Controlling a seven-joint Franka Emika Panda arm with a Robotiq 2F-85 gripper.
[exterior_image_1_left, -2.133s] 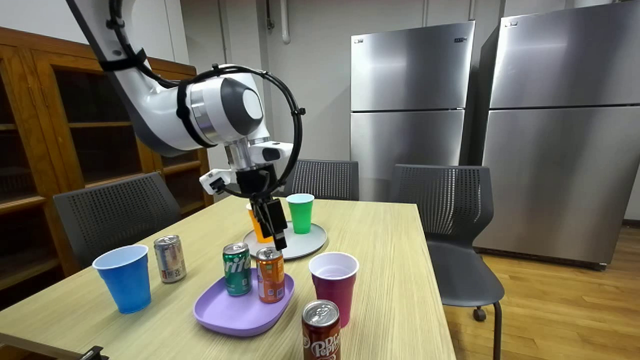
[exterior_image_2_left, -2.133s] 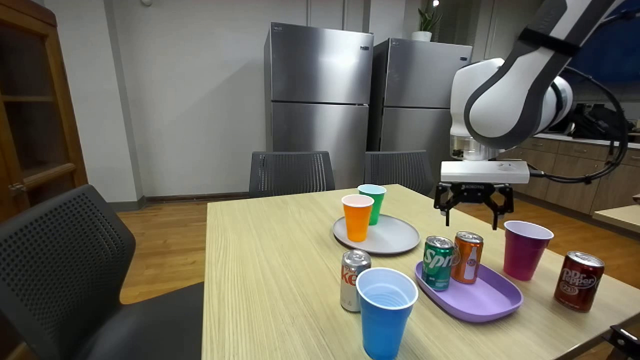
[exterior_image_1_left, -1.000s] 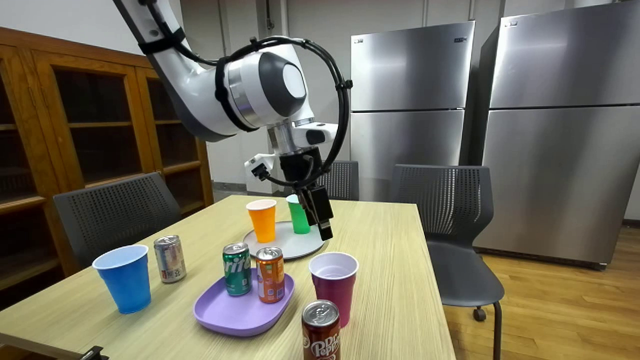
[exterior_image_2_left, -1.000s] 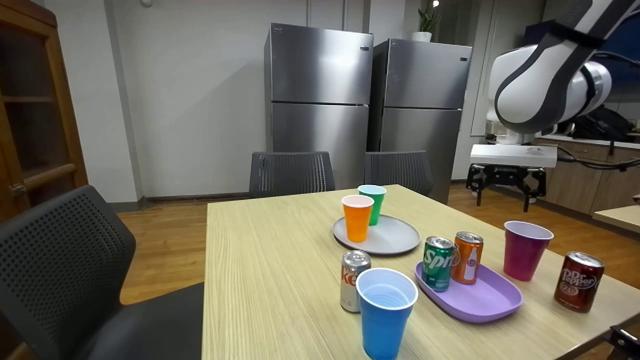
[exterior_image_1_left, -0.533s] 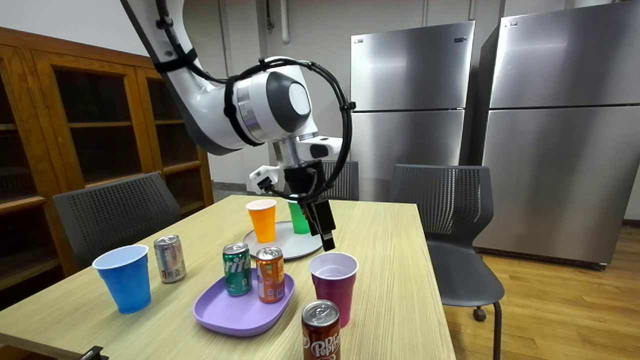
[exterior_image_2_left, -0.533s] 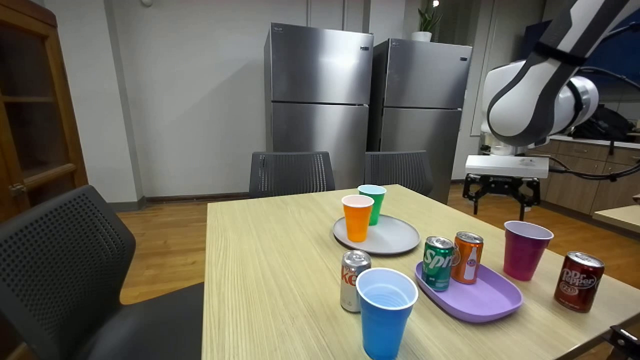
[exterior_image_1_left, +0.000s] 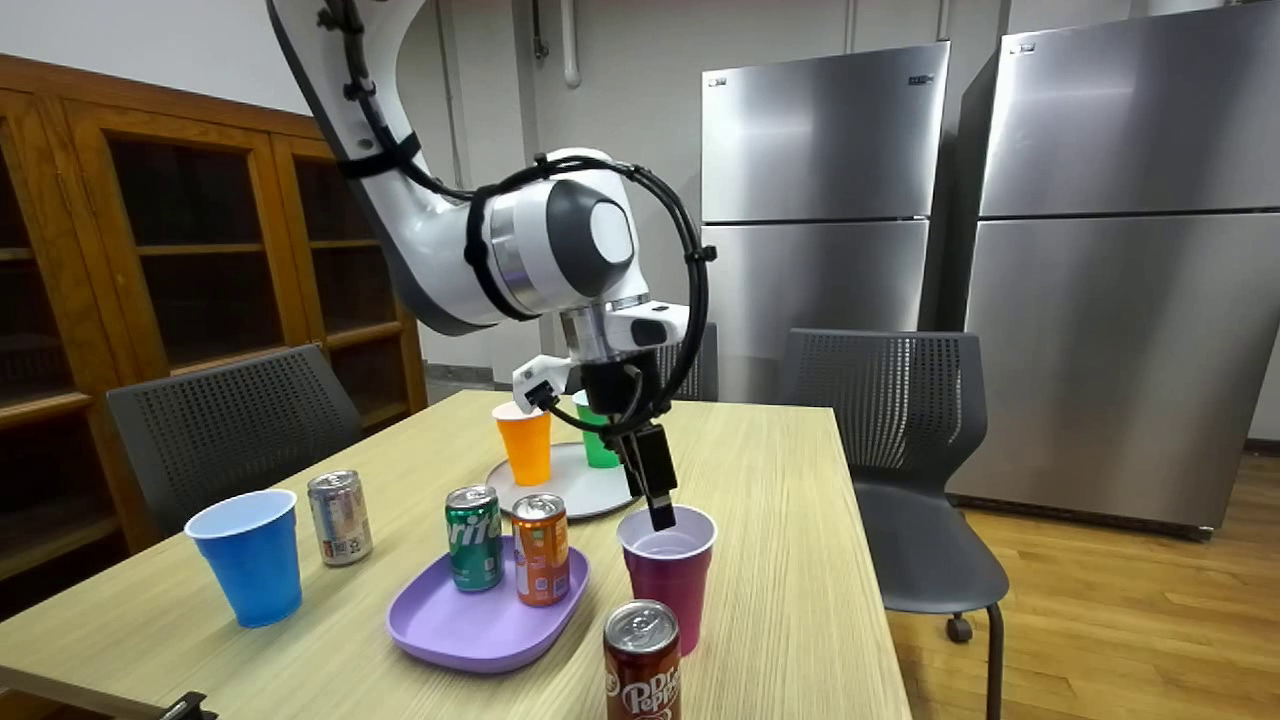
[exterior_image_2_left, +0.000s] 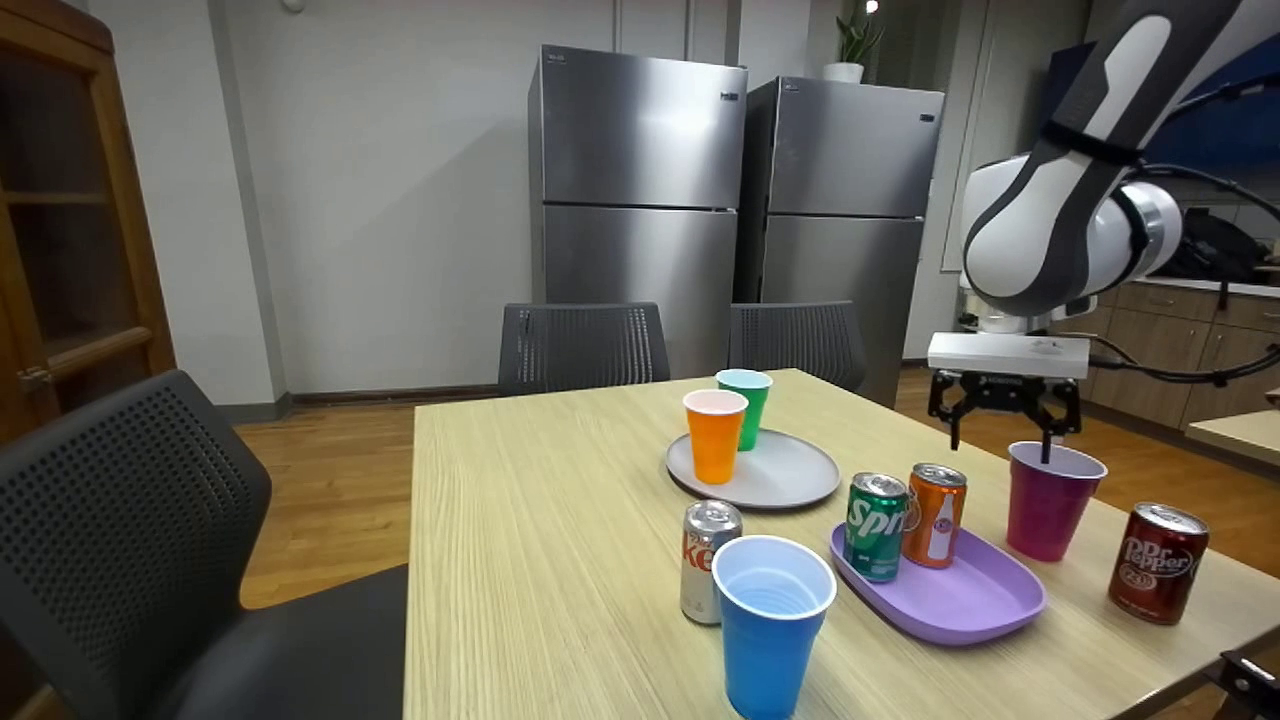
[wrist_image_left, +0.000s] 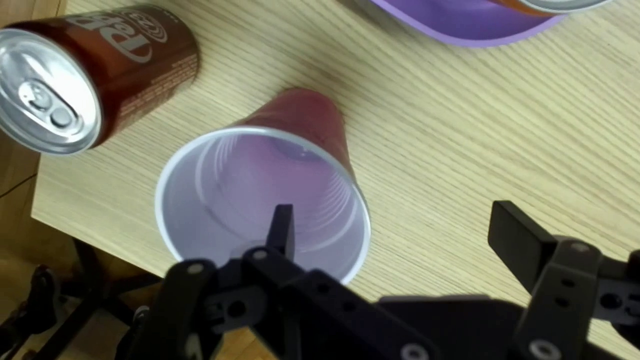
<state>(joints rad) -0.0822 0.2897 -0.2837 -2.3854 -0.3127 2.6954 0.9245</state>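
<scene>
End effector (exterior_image_2_left: 1000, 452), black, two-fingered, spread apart, has one fingertip (wrist_image_left: 283, 227) over an upright, tapered, white-lined maroon plastic cup (wrist_image_left: 270, 175).

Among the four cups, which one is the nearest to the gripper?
The maroon cup: one finger of the gripper appears across its mouth in all three views, whereas the blue cup, orange cup and green cup stand farther away.

Steel refrigerators (exterior_image_1_left: 825, 150), pale wall (exterior_image_2_left: 400, 200), wooden floor (exterior_image_1_left: 1120, 600)
</scene>
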